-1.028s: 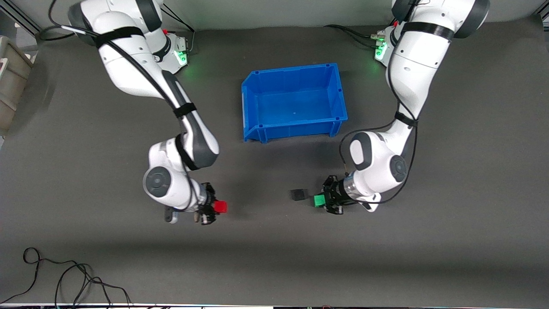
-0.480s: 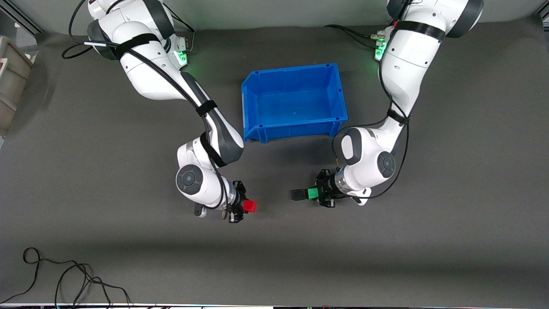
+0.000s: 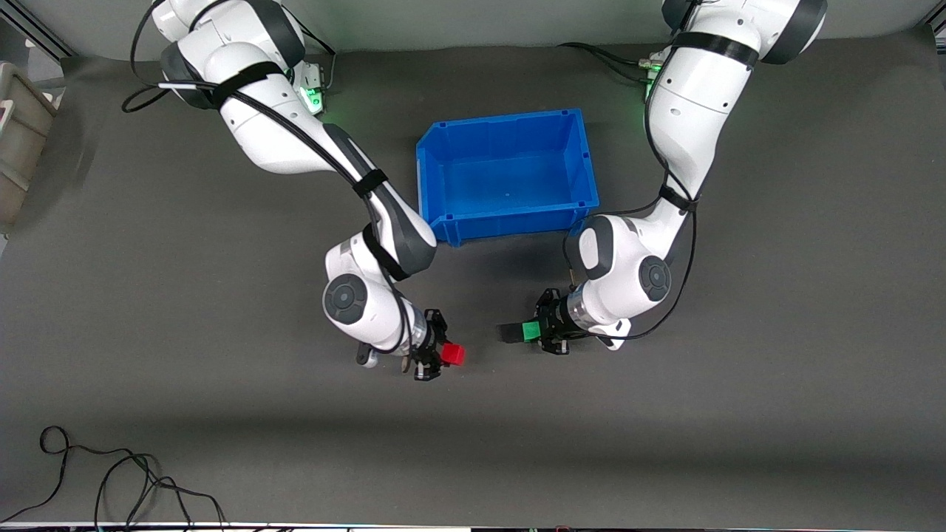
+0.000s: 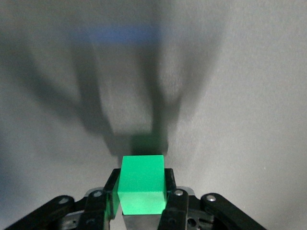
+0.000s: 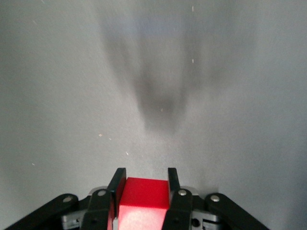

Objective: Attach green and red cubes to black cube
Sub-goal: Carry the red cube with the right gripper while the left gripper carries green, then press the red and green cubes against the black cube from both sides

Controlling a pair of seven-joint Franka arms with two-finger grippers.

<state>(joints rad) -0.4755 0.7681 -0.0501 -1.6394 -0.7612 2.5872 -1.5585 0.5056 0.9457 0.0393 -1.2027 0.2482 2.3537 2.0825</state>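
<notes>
Left pincer [image 3: 533, 330] pinches the green cube [image 3: 528, 330], which touches the black cube [image 3: 510, 334]. Right pincer [image 3: 443, 355] pinches the red cube [image 3: 453, 355] above the gray desk [image 3: 665, 428].

Front view: camera was mounted high across the table [image 3: 148, 244], faced the robots' bases and looked steeply down, far enough to take in both arms, the blue bin [image 3: 508, 176] and loose cables [image 3: 111, 480] at the near edge.

Left wrist view: camera sat close above the left gripper [image 4: 142, 191], looking past the green cube [image 4: 141, 184] onto the table.

Right wrist view: camera sat equally close above the right gripper [image 5: 143, 199], looking past the red cube [image 5: 142, 205].

Shared: each cube also appeared in the front view, green cube [image 3: 529, 331], red cube [image 3: 453, 355].
</notes>
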